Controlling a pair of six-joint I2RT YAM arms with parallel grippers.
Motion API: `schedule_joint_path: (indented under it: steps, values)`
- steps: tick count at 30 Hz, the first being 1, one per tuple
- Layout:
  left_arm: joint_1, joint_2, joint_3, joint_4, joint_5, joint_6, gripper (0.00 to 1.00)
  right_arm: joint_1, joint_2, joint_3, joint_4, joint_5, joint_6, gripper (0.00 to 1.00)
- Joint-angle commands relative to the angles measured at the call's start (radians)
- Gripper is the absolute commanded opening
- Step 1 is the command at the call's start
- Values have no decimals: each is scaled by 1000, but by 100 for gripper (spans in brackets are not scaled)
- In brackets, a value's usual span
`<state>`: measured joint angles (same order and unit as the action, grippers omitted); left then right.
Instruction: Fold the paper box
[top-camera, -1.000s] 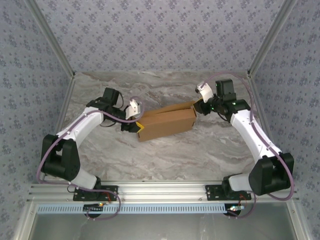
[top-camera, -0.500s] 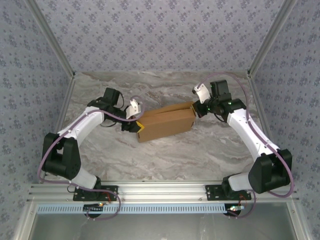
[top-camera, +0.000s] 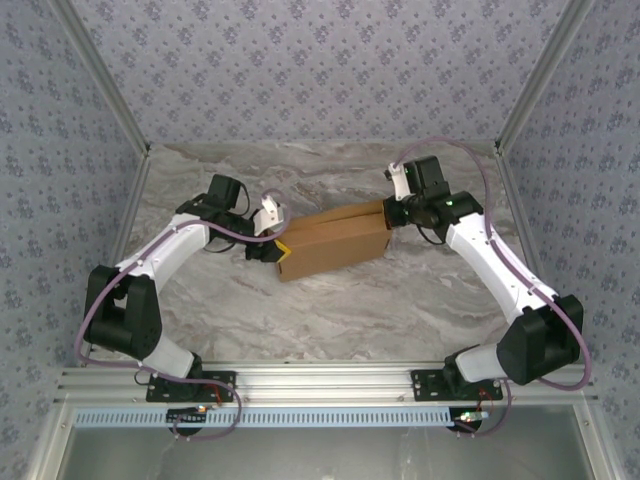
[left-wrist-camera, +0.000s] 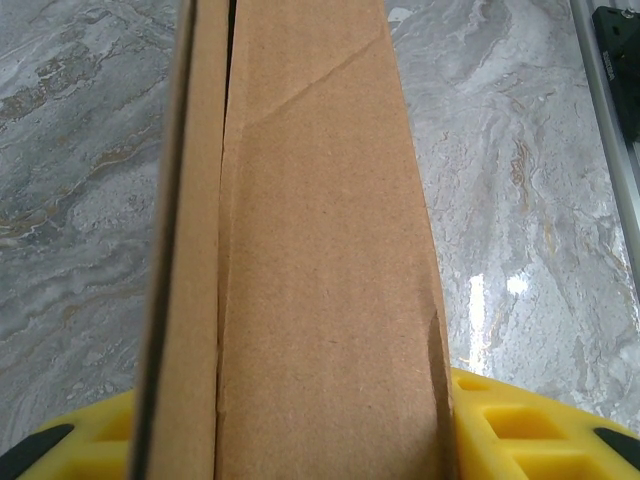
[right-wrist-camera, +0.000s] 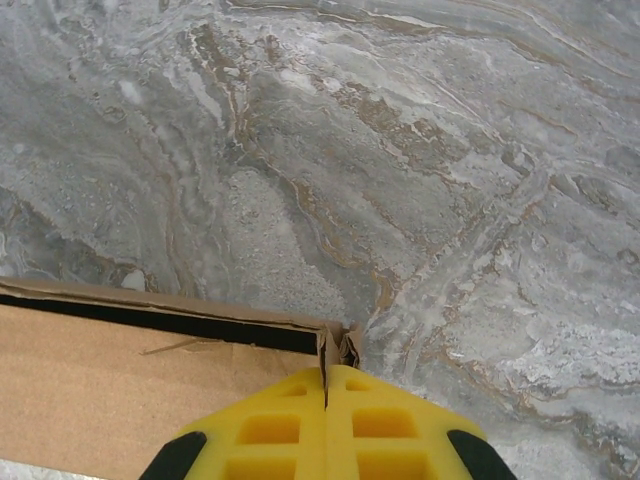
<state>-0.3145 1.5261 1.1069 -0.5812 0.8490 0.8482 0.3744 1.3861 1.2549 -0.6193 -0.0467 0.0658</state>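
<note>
Pressure at the far right corner should come slow and square while the left gripper (top-camera: 272, 250) holds the left end of the paper box (top-camera: 335, 243) between its fingers, lest the lid buckle; the right gripper (top-camera: 390, 212), fingers pressed together on the thin cardboard edge, holds that corner. The box lies at the middle of the table (top-camera: 300, 310): matte brown corrugated board, shallow, oblong, a dark gap along its far edge.

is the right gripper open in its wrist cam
No, the right gripper has its yellow fingers pressed together on the thin cardboard edge, right at the corner of the paper box.
</note>
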Motion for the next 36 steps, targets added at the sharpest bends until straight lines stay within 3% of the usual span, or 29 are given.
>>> schedule_joint_path:
  steps: [1, 9, 26, 36]
  values:
    - [8, 4, 5, 42, -5, -42, 30, 10, -4, 12, -52, 38, 77, 3]
    - [8, 18, 7, 57, -16, -69, 30, 19, -28, -92, 13, 25, 129, 3]
    - [8, 31, 11, 41, -45, -76, 30, -4, -112, -236, 111, 61, 86, 2]
    - [8, 26, 9, 44, -46, -74, 37, 2, -149, -330, 209, 39, 55, 2]
